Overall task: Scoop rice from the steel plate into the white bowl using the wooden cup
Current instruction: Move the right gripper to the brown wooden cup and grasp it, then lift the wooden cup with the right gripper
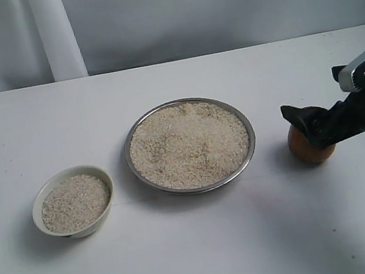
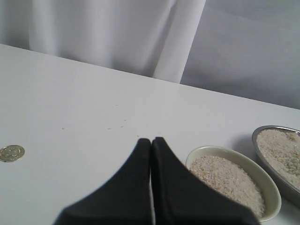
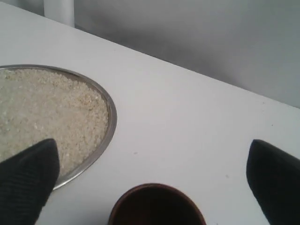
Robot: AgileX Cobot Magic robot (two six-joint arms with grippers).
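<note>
Far right of the exterior view: right gripper (image 3: 151, 154) spread wide, grasping nothing, arm cut off by the frame edge. Between its fingers (image 3: 28, 178), touching neither: wooden cup (image 1: 309, 148), upright on the table (image 1: 202, 259), just right of the steel plate (image 1: 198, 189). Cup mouth mostly hidden by a black finger; inside too dark to read. Centre: plate heaped with rice (image 1: 189, 143). Lower left: white bowl (image 1: 68, 172), also holding rice. Left gripper (image 2: 151, 143) clenched, fingers pressed together on nothing, near the bowl. Beside it, a small coin (image 2: 11, 153), face unreadable.
</note>
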